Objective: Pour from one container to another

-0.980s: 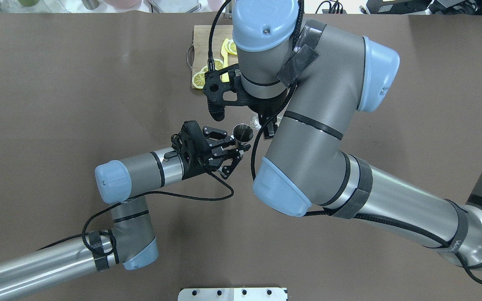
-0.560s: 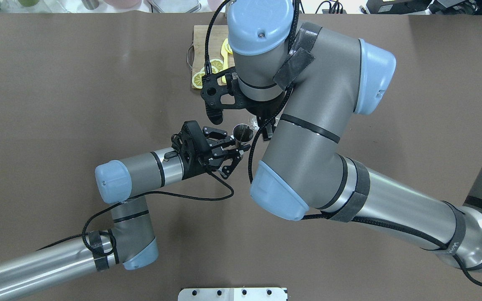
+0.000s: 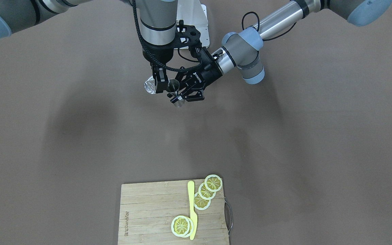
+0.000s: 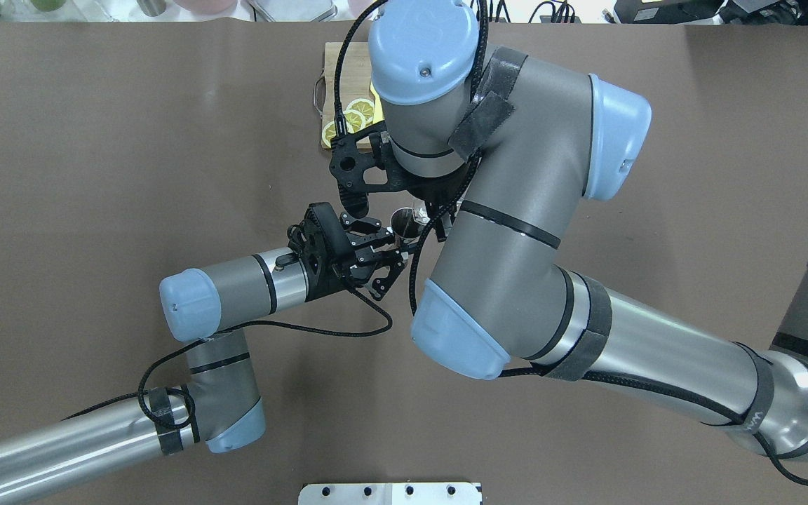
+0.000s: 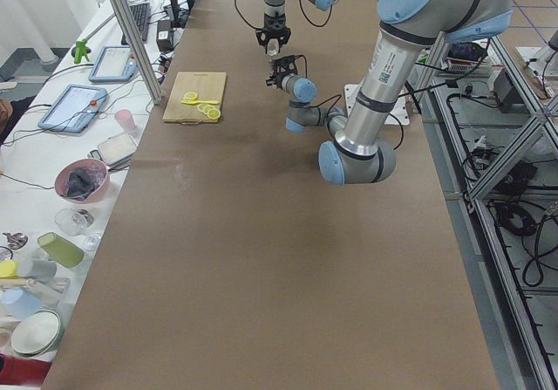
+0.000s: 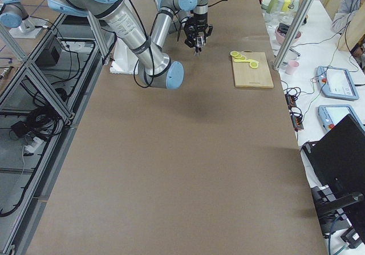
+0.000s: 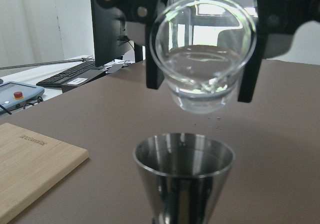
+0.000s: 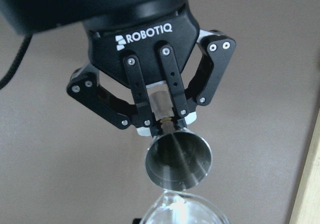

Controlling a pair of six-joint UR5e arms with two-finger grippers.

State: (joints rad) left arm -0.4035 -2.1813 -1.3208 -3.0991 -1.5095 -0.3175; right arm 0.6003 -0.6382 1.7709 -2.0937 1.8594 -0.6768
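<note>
Right gripper clamped on glass, slid further toward robot's left since a second ago. Glass now tipped, mouth just above jigger rim, clear liquid pooled near lip. Left gripper unmoved, pinched on jigger's waist, jigger upright above mid-worktop. Board with lemon slices at far edge.

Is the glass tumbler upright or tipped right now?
Tipped. In the left wrist view the tumbler shows its open mouth toward the camera above the jigger, with clear liquid lying against its lower wall.
</note>
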